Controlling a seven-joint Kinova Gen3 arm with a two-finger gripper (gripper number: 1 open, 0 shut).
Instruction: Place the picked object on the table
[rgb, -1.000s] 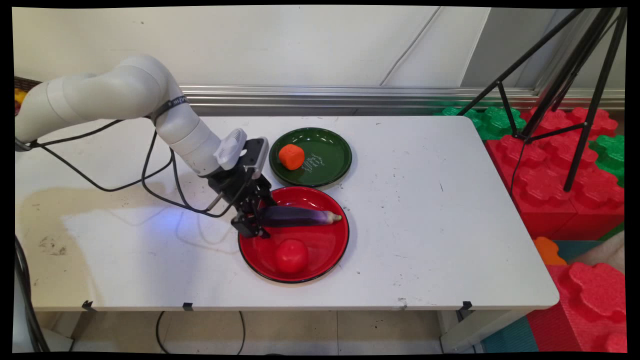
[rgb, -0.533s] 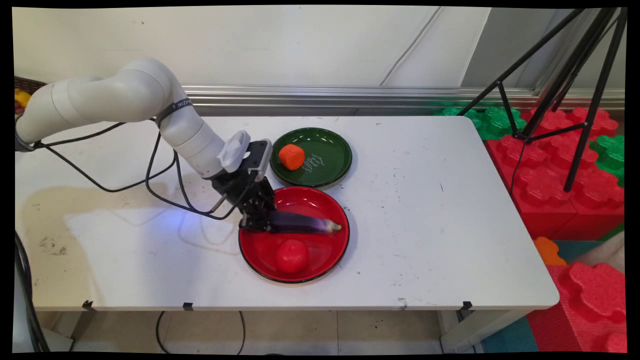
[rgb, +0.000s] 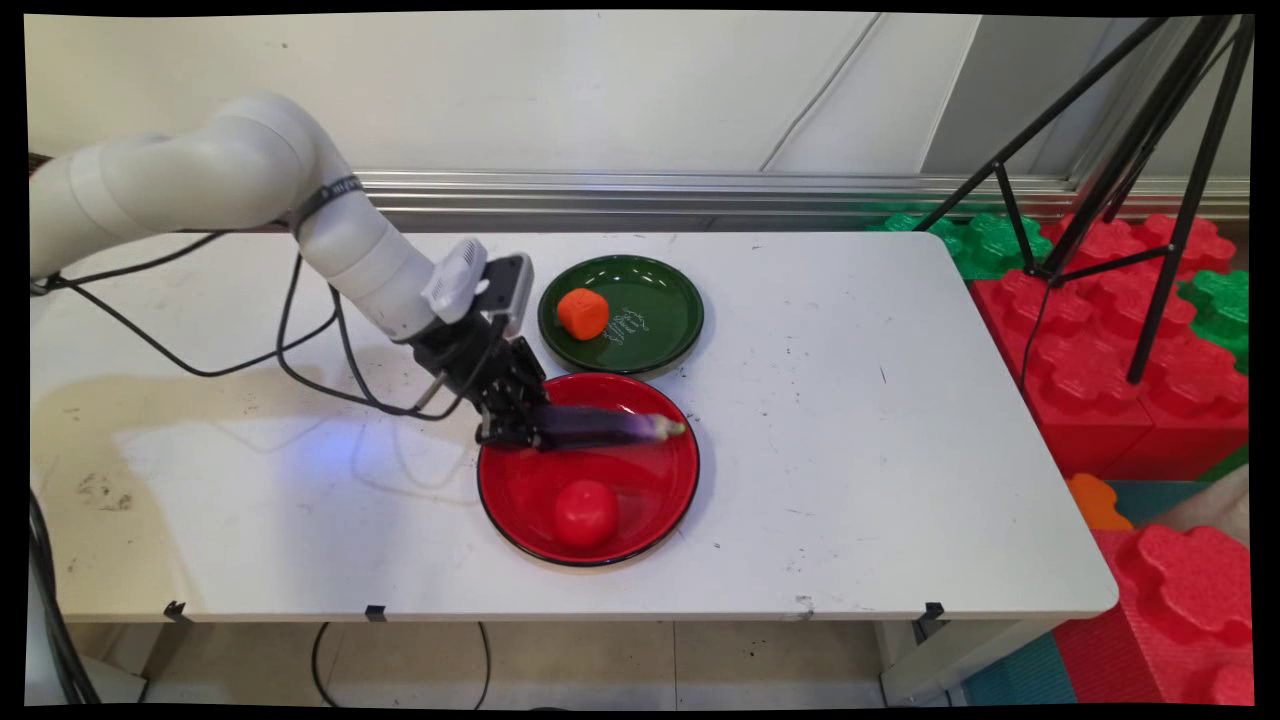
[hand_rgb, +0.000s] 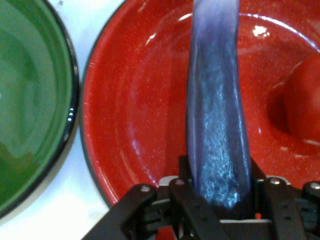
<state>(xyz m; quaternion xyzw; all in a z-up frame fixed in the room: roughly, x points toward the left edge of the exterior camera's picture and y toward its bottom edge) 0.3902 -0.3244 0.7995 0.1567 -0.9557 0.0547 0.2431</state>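
Note:
My gripper (rgb: 512, 428) is shut on the left end of a long purple eggplant (rgb: 600, 427), which hangs level just above the red plate (rgb: 668, 505). In the hand view the eggplant (hand_rgb: 217, 125) runs straight up from between the fingers (hand_rgb: 187, 200), over the red plate (hand_rgb: 135, 125). A red tomato (rgb: 585, 512) sits in the near part of that plate, and shows at the right edge as the tomato (hand_rgb: 305, 107). Behind it stands a green plate (rgb: 660, 320) with an orange fruit (rgb: 582, 313) on its left side.
The green plate (hand_rgb: 30, 115) nearly touches the red one. Black cables (rgb: 310, 360) hang from the arm over the table's left half. A black tripod (rgb: 1130, 200) and red and green foam blocks (rgb: 1120, 340) stand off the table's right end.
The gripper closed on the eggplant's left end and lifted it slightly off the red plate; the eggplant now hangs a bit higher and farther back than half a second ago.

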